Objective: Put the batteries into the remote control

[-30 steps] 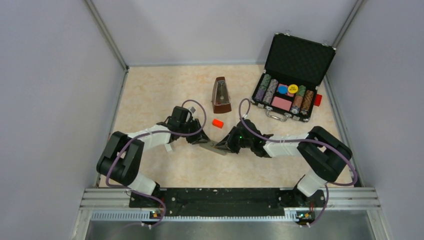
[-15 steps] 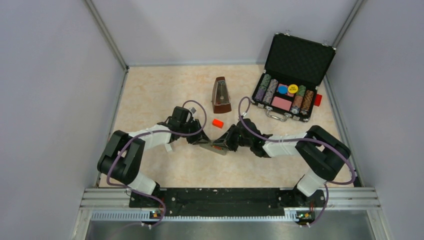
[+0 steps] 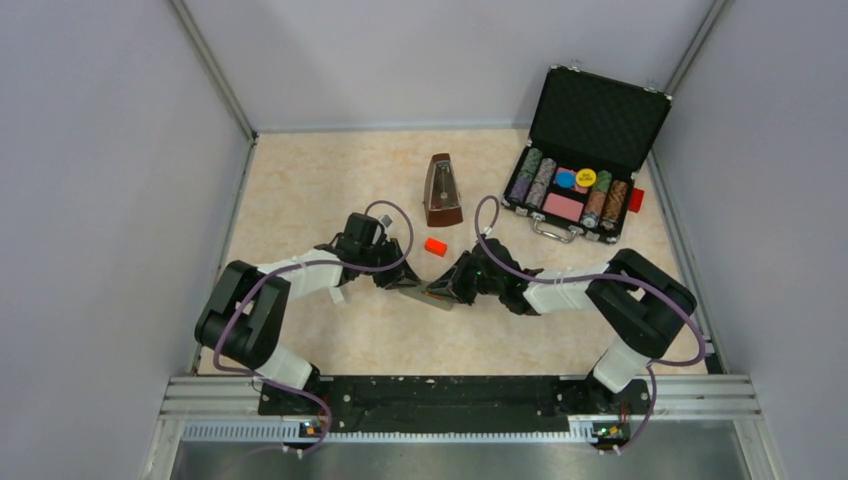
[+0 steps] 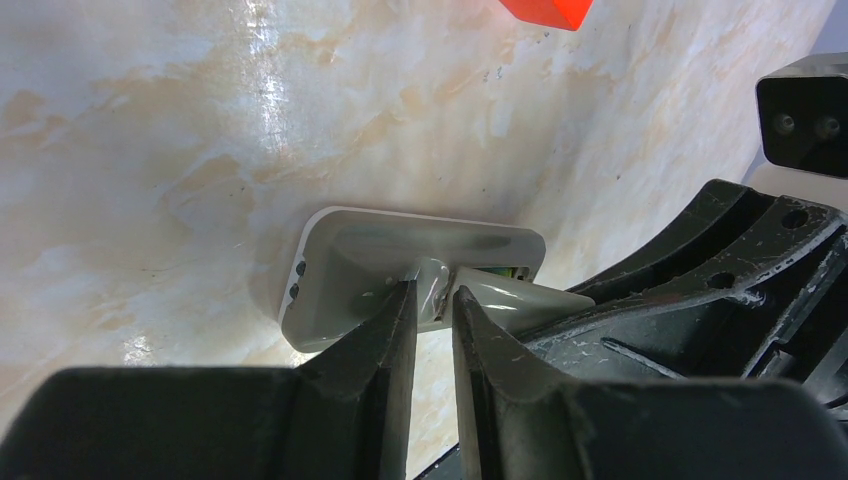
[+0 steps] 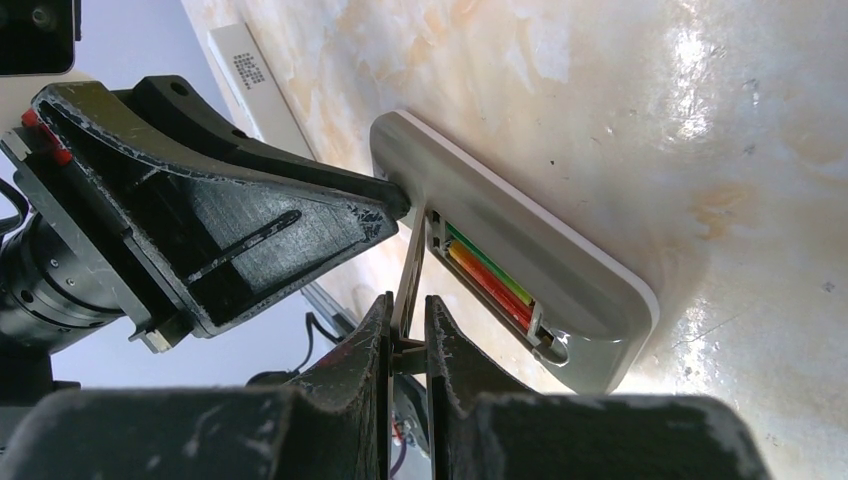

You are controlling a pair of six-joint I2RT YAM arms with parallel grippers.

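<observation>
The grey remote control [image 5: 590, 285] lies on the table, back side up, between the two arms [image 3: 428, 293]. In its open recess sit the batteries [image 5: 488, 275], one red-orange and one green, side by side. My left gripper [image 4: 433, 290] is shut on the remote's near edge [image 4: 400, 250], holding it. My right gripper [image 5: 407, 305] is shut on the thin grey battery cover [image 5: 410, 265]. The cover stands tilted on edge at the left side of the recess, and in the left wrist view it shows as a grey wedge [image 4: 515, 295].
A chunky red-orange block [image 3: 435, 246] lies just behind the remote. A brown metronome [image 3: 442, 190] stands further back. An open black case of poker chips [image 3: 575, 190] sits at the back right. A slim white bar [image 5: 255, 85] lies near the left arm.
The right gripper has crept a little to the left with the cover, closer to the remote. The left gripper has stayed in place on the remote.
</observation>
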